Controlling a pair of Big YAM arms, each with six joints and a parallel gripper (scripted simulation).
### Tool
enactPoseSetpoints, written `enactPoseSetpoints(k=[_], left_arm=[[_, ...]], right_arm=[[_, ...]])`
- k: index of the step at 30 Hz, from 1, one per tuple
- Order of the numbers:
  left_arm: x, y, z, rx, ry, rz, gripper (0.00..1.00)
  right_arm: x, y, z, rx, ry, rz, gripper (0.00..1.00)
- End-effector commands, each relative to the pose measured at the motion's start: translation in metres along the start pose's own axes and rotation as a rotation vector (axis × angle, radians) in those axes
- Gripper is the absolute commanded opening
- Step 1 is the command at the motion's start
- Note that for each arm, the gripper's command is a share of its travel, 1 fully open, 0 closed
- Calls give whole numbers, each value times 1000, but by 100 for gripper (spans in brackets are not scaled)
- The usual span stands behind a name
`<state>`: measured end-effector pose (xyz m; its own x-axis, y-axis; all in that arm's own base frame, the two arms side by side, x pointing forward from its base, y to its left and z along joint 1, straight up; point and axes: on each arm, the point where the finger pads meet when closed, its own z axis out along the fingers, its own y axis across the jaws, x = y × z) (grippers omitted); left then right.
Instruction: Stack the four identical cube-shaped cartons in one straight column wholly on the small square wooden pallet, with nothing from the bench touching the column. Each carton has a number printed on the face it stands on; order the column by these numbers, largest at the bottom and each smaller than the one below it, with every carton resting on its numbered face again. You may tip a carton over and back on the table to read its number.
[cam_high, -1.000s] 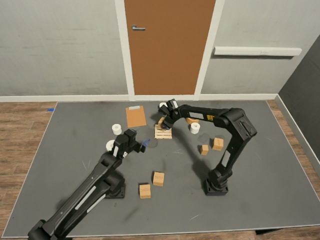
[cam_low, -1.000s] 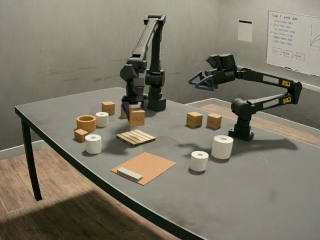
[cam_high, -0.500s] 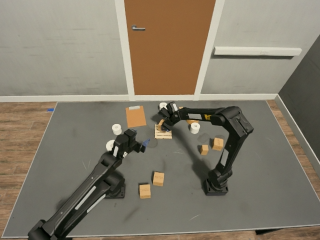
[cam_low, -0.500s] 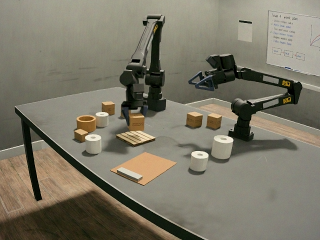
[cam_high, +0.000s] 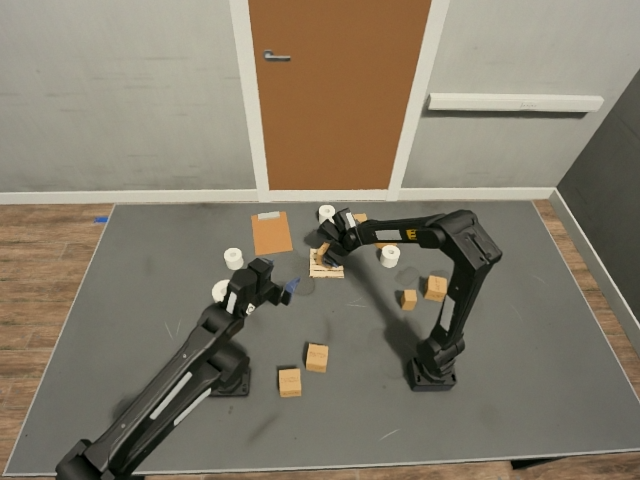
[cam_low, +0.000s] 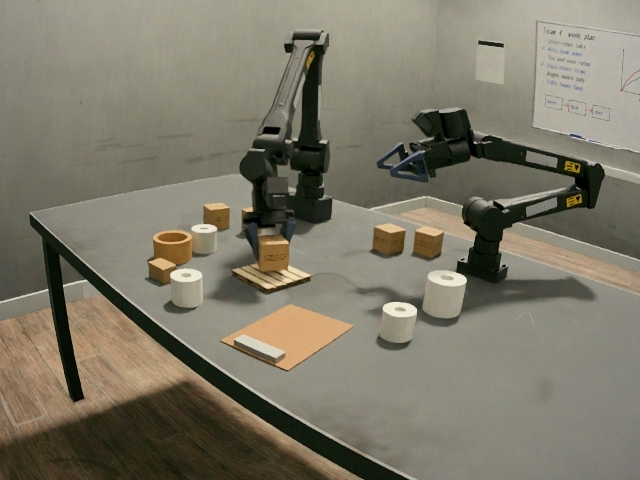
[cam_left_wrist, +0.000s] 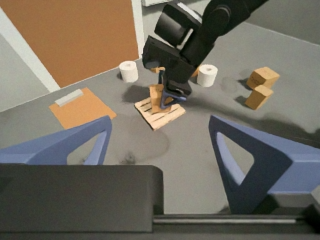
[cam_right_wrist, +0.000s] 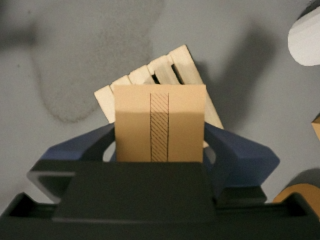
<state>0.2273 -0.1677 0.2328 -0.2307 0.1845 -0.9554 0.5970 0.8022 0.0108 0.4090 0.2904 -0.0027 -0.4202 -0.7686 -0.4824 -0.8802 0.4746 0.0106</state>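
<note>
The right claw (cam_high: 328, 256) (cam_low: 272, 248) (cam_left_wrist: 160, 101) (cam_right_wrist: 159, 120) is closed on a carton (cam_high: 322, 253) (cam_low: 273, 255) (cam_left_wrist: 155, 97) (cam_right_wrist: 135, 120) — it sits squarely between the fingers, over the pallet (cam_high: 326, 274) (cam_low: 268, 285) (cam_left_wrist: 159, 120) (cam_right_wrist: 187, 65); whether it touches the slats, I cannot tell. The left claw (cam_high: 282, 272) (cam_low: 386, 169) (cam_left_wrist: 160, 120) hangs wide open with nothing between its fingers — well apart from that carton

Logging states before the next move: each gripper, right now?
Left gripper: open, nothing in it.
Right gripper: closed on a carton, over the pallet.
</note>
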Motion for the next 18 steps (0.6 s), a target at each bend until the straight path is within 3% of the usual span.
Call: enactPoseSetpoints(k=[1, 9, 14, 18], left_arm=[[-10, 1, -1, -4, -24, -13, 100], [-10, 1, -1, -4, -24, -13, 100], [-10, 1, -1, -4, -24, -13, 100], [-10, 1, -1, -4, -24, -13, 100]], right_arm=[[-5, -3, 6, 7, -20, -18, 55], [6, 1, 11, -1, -6, -14, 55], [-7, -4, 3, 14, -33, -22, 55], [4, -1, 13, 3, -12, -16, 55]])
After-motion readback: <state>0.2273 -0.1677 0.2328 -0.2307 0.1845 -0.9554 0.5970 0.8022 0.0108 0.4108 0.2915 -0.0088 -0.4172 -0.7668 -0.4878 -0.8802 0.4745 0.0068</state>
